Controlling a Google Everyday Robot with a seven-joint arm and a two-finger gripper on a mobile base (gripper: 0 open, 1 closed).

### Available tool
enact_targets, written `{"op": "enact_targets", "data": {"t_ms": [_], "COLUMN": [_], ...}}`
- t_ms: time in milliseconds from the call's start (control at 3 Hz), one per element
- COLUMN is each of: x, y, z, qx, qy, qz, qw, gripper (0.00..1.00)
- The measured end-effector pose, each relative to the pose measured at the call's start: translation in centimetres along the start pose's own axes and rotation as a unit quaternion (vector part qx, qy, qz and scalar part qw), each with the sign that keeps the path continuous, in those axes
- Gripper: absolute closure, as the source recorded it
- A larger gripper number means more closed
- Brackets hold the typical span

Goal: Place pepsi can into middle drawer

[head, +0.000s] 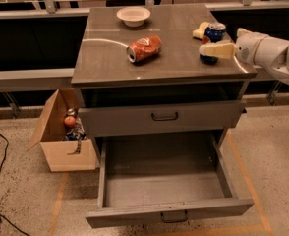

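Observation:
The pepsi can (213,35) is dark blue with a silver top and stands upright near the right edge of the cabinet top (110,58). My gripper (217,49) reaches in from the right at the can's height. Its cream tip lies across the front of the can's lower half. The middle drawer (164,183) is pulled fully open with a bare grey floor and a dark handle on its front. The drawer above it (164,117) is closed.
A dented orange-red can (144,48) lies on its side mid-top, and a white bowl (133,15) sits at the back. A pale yellow object (200,30) lies just behind the pepsi can. An open cardboard box (66,141) with items stands on the floor to the left.

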State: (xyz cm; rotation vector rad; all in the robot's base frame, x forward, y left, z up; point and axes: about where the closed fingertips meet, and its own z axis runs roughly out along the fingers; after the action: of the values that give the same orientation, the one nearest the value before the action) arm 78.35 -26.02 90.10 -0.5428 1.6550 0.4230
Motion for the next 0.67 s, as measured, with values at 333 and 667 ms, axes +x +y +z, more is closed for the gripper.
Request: {"op": "enact_targets", "data": {"t_ms": [333, 667], "x": [-0.01, 0.17], "y": [0.29, 0.46], "z": [2.29, 2.75], "qx": [-0.013, -0.017], "qy": [-0.004, -0.001], "qz": [0.006, 0.011], "qw": [0.9999, 0.9998], "gripper": [0.23, 0.47]}}
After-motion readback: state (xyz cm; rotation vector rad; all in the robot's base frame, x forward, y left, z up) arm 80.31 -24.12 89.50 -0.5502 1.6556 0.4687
